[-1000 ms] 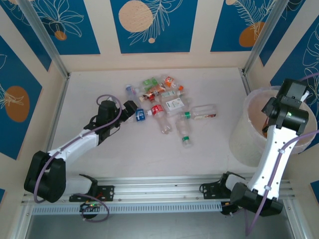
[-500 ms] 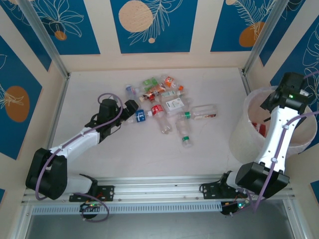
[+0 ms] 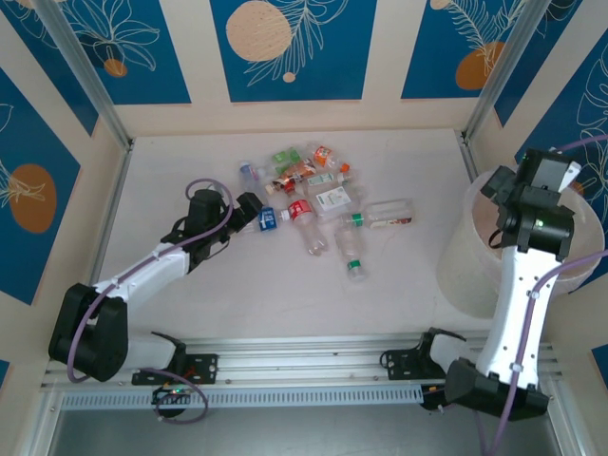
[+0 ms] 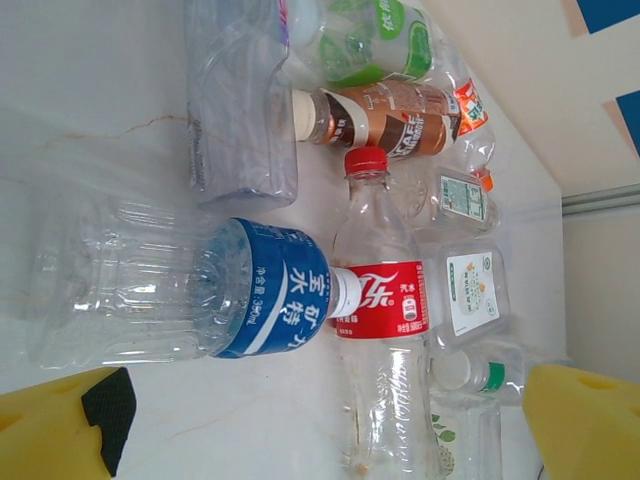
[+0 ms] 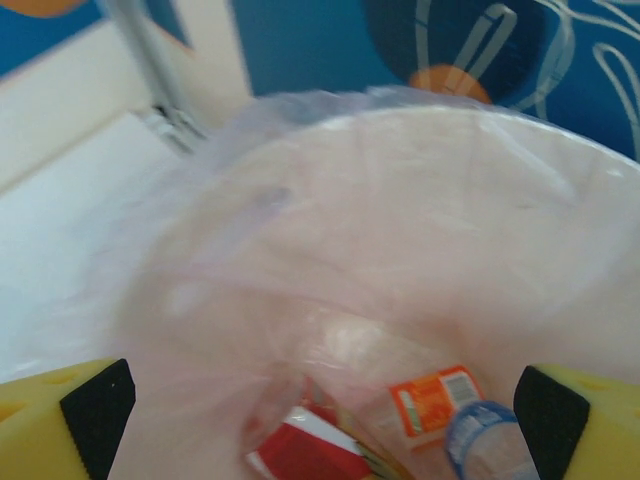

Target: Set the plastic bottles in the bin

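Several plastic bottles (image 3: 318,195) lie in a loose pile mid-table. My left gripper (image 3: 253,210) stands open just left of the pile, its yellow fingers (image 4: 60,432) on either side of a blue-labelled bottle (image 4: 200,295) without touching it. A red-labelled bottle (image 4: 385,330) lies right behind, cap away. Further back lie a brown bottle (image 4: 385,115) and a green-labelled one (image 4: 370,40). The bin (image 3: 475,261) stands at the right edge. My right gripper (image 3: 496,185) hangs open and empty over the bin's rim (image 5: 420,110). Inside lie a red-labelled bottle (image 5: 300,452), an orange-labelled one (image 5: 435,400) and a blue-topped one (image 5: 490,440).
A clear crushed bottle (image 4: 240,110) lies beside the blue-labelled one. Two green-capped bottles (image 3: 351,249) lie between the pile and the bin. Metal posts (image 3: 494,71) and patterned walls close off the back and sides.
The right wrist has shifted only a little over the bin. The left arm has hardly moved.
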`<act>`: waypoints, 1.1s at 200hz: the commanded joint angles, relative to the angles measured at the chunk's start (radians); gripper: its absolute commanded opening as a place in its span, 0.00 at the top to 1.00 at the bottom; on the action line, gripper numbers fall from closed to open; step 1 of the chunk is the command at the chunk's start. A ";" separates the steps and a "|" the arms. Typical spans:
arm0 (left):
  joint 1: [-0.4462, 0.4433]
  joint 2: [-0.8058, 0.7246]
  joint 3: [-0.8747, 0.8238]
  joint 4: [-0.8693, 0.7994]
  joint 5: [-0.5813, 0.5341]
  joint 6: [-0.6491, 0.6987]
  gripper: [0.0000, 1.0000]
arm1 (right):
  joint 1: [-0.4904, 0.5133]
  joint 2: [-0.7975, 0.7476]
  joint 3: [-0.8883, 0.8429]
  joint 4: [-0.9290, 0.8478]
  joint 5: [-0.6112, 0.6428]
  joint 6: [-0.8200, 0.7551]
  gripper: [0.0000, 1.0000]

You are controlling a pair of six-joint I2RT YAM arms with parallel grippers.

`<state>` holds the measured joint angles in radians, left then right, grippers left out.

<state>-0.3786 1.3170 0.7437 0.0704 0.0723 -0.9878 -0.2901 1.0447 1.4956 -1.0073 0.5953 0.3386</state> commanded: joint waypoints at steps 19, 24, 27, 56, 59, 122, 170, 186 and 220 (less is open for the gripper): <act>0.020 -0.015 0.001 -0.037 -0.020 -0.013 0.00 | 0.201 -0.079 -0.012 0.129 -0.100 0.013 0.00; 0.021 -0.017 -0.001 -0.037 -0.020 -0.015 0.00 | 0.224 -0.084 -0.014 0.138 -0.119 0.014 0.00; 0.022 -0.017 -0.002 -0.037 -0.020 -0.015 0.00 | 0.234 -0.086 -0.016 0.147 -0.135 0.014 0.00; 0.028 -0.017 -0.009 -0.037 -0.020 -0.021 0.00 | 0.315 -0.100 -0.062 0.250 -0.372 0.000 0.00; 0.029 -0.017 -0.009 -0.036 -0.020 -0.022 0.00 | 0.323 -0.099 -0.071 0.265 -0.396 -0.003 0.01; 0.038 -0.020 -0.024 -0.038 -0.012 -0.037 0.00 | 0.543 -0.007 -0.139 0.403 -0.536 -0.042 0.00; 0.045 -0.022 -0.032 -0.055 -0.016 -0.051 0.00 | 0.707 0.169 -0.118 0.310 -0.357 -0.041 0.00; 0.046 -0.017 -0.025 -0.080 -0.014 -0.052 0.00 | 0.733 0.255 -0.115 0.259 -0.227 0.056 0.01; 0.049 0.010 0.030 -0.163 0.028 0.013 0.00 | 0.711 0.404 -0.100 0.176 -0.167 0.167 0.00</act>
<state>-0.3454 1.3174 0.7246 -0.0101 0.0746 -1.0172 0.4370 1.3808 1.3621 -0.7326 0.3210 0.3981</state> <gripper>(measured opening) 0.998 0.995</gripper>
